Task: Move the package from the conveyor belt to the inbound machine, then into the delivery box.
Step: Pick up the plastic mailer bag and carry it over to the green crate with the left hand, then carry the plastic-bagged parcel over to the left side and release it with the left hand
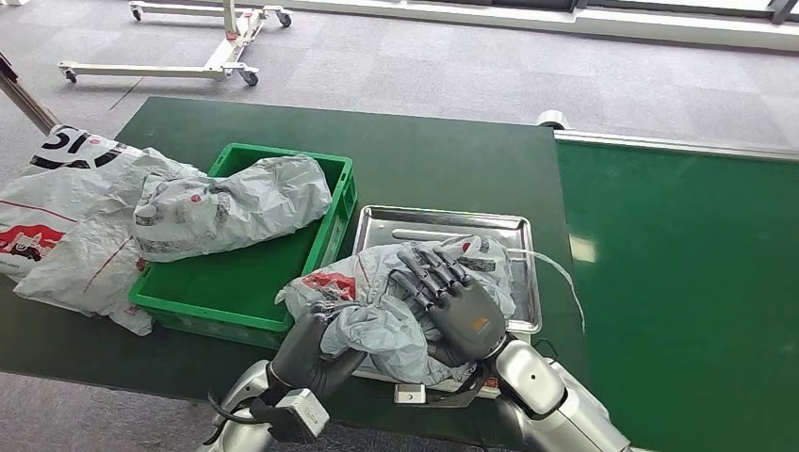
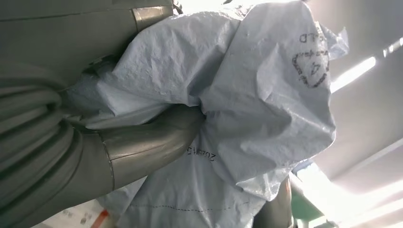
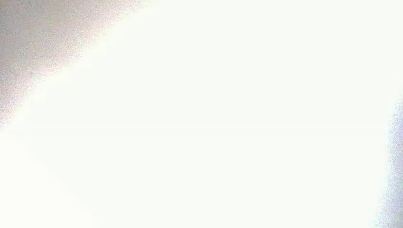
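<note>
The package (image 1: 382, 311) is pale grey, marked with a red patch and black print; a black triangular stamp is seen on it in the left wrist view. The crate (image 1: 325, 247) is bright green. The tray (image 1: 377, 226) is bare silver metal. The table (image 1: 433, 160) is dark green, the belt (image 1: 678, 273) a lighter green. The bags (image 1: 75, 217) are grey-white with red and black print. Both hands, left (image 1: 316, 356) and right (image 1: 452, 299), are dark grey. The floor (image 1: 452, 66) is grey.

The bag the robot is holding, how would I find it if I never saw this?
Find the shiny metal tray beside the green crate. The crumpled grey bag is held up above it, between the left hand and right hand. No other bag is being touched.
</note>
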You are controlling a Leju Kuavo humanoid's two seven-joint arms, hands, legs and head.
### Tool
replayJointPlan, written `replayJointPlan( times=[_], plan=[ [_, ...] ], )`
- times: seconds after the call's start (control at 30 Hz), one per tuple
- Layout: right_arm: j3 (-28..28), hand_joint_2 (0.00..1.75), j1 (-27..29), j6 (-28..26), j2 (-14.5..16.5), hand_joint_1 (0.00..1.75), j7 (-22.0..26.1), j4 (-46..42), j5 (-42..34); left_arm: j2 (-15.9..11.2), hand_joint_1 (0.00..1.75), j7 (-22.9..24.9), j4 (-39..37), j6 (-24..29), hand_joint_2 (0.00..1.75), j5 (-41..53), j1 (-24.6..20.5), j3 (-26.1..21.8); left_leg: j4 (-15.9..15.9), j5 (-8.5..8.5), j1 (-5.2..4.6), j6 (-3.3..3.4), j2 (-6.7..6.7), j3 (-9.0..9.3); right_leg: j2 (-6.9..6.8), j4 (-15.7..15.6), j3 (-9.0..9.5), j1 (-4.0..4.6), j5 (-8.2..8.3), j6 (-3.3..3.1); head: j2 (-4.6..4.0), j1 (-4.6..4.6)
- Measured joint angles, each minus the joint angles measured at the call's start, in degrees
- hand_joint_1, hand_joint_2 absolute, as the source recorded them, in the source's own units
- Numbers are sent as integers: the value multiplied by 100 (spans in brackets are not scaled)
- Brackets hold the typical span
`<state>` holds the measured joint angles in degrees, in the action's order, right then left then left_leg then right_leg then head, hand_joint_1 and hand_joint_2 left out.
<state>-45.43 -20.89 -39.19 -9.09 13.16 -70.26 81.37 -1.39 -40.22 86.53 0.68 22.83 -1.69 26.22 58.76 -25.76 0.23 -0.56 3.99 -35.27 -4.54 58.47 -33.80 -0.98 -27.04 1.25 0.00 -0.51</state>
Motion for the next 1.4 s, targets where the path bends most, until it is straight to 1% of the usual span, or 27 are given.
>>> replayJointPlan(
  times=[0.03, 0.1, 0.13, 0.2, 0.23, 0.27, 0.3, 0.4, 0.47, 0.53, 0.63, 0.73, 0.87, 0.93, 1.0, 1.07, 1.13, 1.17, 1.2, 1.23, 1.27, 1.3, 1.37, 1.4],
  plan=[
    [19, 175, 7, -25, 5, 0, -44, -4, 66, 5, 175, -1, 32, 287, 175, -116, 37, -24, 0, 0, 0, 0, 1, 0, 1, 0, -1, 0, 0, 0, 0, -1],
    [120, 175, 76, -72, 7, 0, -238, -124, 323, 72, 175, -2, 123, 1121, 175, -333, 149, -181, 0, 0, 0, 0, 2, 0, 3, 0, -3, 1, 0, -1, 0, -1],
    [206, 175, 140, -83, -3, 0, -370, -261, 483, 141, 175, -2, 173, 1650, 175, -403, 206, -334, 0, 0, 0, -1, 2, -1, 4, 0, -5, 1, 0, -1, 0, -1],
    [424, 175, 283, -91, -49, 0, -627, -663, 723, 310, 175, -2, 297, 2819, 175, -542, 277, -754, 0, 0, 0, -1, 3, -2, 5, 0, -8, 2, 0, -1, 0, -1],
    [553, 175, 338, -92, -84, 0, -706, -891, 782, 391, 175, -1, 381, 3309, 175, -604, 285, -995, 0, 0, 1, -1, 2, -3, 4, 0, -8, 2, 0, -1, 0, -1],
    [690, 175, 388, -93, -114, 0, -730, -1113, 805, 464, 175, 2, 477, 3639, 175, -633, 281, -1230, 0, 0, 1, -1, 1, -3, 3, 0, -7, 3, 0, -1, 0, -1],
    [841, 175, 437, -93, -135, 0, -697, -1331, 817, 544, 175, 3, 576, 3812, 175, -612, 271, -1463, 0, 0, 1, -1, 0, -3, 1, 0, -7, 3, -1, -1, 0, 0],
    [1259, 175, 588, -94, -147, 0, -525, -1885, 842, 796, 175, 3, 822, 3929, 175, -447, 203, -2080, 0, 0, 2, -1, 1, -2, 1, 0, -4, 1, -1, -1, 0, 0],
    [1453, 175, 664, -93, -144, 0, -451, -2135, 845, 917, 175, 4, 921, 3939, 175, -379, 155, -2361, 1, 0, 2, -1, 1, -2, 2, -1, -4, 0, 0, -1, 0, 0],
    [1637, 175, 765, -92, -108, 0, -273, -2351, 845, 1024, 175, 5, 968, 3942, 175, -276, 90, -2562, 2, 0, 2, 0, -2, -2, 0, -1, -4, 0, 0, 0, 0, -1],
    [1986, 175, 969, -92, 53, 0, 101, -2646, 846, 1161, 175, 5, 953, 3941, 175, -95, -97, -2773, 2, 1, 2, -1, -4, -1, -2, -1, -2, 0, 1, -1, 0, 0],
    [2381, 175, 1148, -91, 261, 0, 370, -2877, 846, 1247, 175, 5, 860, 3941, 175, -3, -288, -2905, 2, 1, 2, -1, -3, 0, -2, 0, -1, 1, 2, -2, 0, -1],
    [2773, 175, 1304, -90, 506, 0, 490, -3094, 846, 1317, 175, 7, 640, 3941, 175, 111, -486, -3038, 2, 1, 2, -2, -2, 0, -1, 0, -2, 2, 2, -2, 0, -1],
    [2880, 175, 1350, -88, 580, 0, 485, -3149, 846, 1357, 175, 7, 520, 3942, 175, 407, -604, -3148, 2, 1, 2, -2, -2, 0, -1, 0, -2, 2, 2, -2, 0, -1],
    [2939, 175, 1384, -86, 633, 0, 447, -3185, 846, 1417, 170, 6, 386, 3942, 175, 1005, -747, -3308, 2, 1, 2, -2, -2, 0, -1, 0, -2, 1, 2, -2, 0, -1],
    [2974, 175, 1407, -85, 668, 0, 397, -3213, 846, 1508, 167, 7, 202, 3941, 175, 1836, -922, -3504, 2, 2, 2, -2, -2, 0, -1, 0, -2, 0, 2, -2, 0, -1],
    [2994, 175, 1427, -85, 687, 0, 348, -3242, 846, 1598, 153, 131, -154, 3935, 175, 2913, -1143, -3690, 3, 2, 1, -1, -3, 1, -2, -1, -3, -3, 2, -1, 0, -1],
    [3003, 175, 1438, -85, 693, 0, 318, -3259, 846, 1628, 146, 331, -445, 3902, 175, 3581, -1274, -3747, 3, 3, 1, 1, -5, 2, -3, -1, -2, -4, 3, -1, 0, 0],
    [3012, 175, 1447, -85, 697, 0, 284, -3274, 846, 1644, 138, 647, -795, 3803, 175, 4276, -1409, -3755, 4, 4, 0, 2, -7, 3, -5, -1, -2, -5, 4, 1, 0, 0],
    [3019, 175, 1453, -85, 700, 0, 246, -3286, 846, 1650, 138, 1032, -1173, 3618, 175, 4944, -1542, -3714, 4, 5, 0, 4, -8, 3, -6, -1, 1, -6, 6, 1, 0, 0],
    [3024, 175, 1455, -85, 703, 0, 214, -3294, 846, 1651, 103, 1435, -1569, 3345, 175, 5532, -1668, -3633, 4, 7, 0, 6, -8, 2, -6, -1, 3, -6, 8, 0, 0, 1],
    [3027, 175, 1455, -85, 705, 0, 192, -3300, 847, 1651, 69, 1758, -1922, 3069, 131, 5922, -1770, -3533, 4, 7, 0, 6, -4, 2, -2, -1, 2, -5, 11, -1, 0, 1],
    [3028, 175, 1456, -85, 710, 0, 172, -3308, 847, 1651, 0, 2117, -2476, 2707, 44, 6225, -1919, -3345, 4, 7, -1, 6, 10, 2, 10, -1, -1, -4, 17, -4, 0, 1],
    [3029, 175, 1457, -85, 712, 0, 165, -3310, 847, 1651, 0, 2199, -2694, 2619, 0, 6236, -1977, -3277, 4, 7, -1, 6, 14, 3, 15, -1, -3, -4, 19, -4, 0, 0]
  ],
)
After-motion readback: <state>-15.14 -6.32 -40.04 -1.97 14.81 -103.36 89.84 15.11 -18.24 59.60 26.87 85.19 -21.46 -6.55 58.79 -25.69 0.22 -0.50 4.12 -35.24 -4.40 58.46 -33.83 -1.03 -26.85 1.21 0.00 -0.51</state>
